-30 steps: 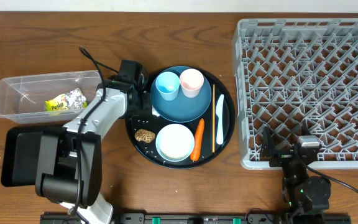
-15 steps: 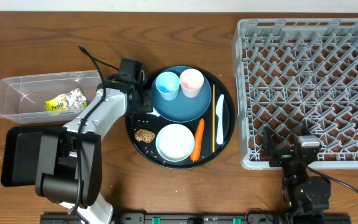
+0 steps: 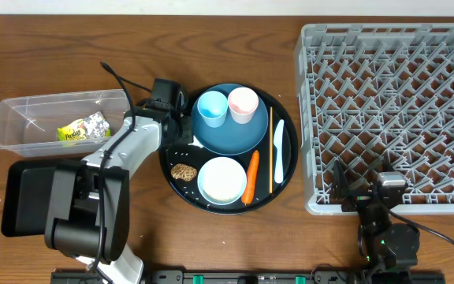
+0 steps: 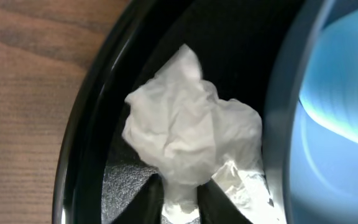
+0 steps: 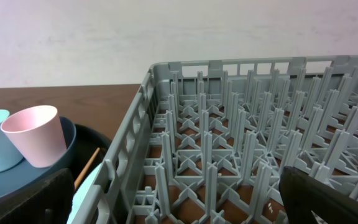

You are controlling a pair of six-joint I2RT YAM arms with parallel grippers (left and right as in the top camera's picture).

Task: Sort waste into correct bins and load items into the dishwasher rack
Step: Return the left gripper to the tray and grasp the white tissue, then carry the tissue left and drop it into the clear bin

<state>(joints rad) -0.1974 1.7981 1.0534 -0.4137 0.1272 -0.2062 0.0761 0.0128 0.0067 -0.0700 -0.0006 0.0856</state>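
At the far left a shallow black tray lies on the table, and just behind it is the clear tub with the yellow-green snack wrapper inside. The left arm reaches to the left edge of the round black tray. Its jaws are nearly closed and pinch the lower end of the crumpled white tissue, which sits on that tray's floor between the rim and the dark-blue plate. The plate carries a light-blue cup and a pale-pink cup, both upright. In front of it lie the brown biscuit and the white bowl, then the orange carrot, the wooden chopstick and the pale-blue utensil. The grey dishwasher rack fills the right side. The right arm sits at its near edge, jaws spread wide with nothing between them.
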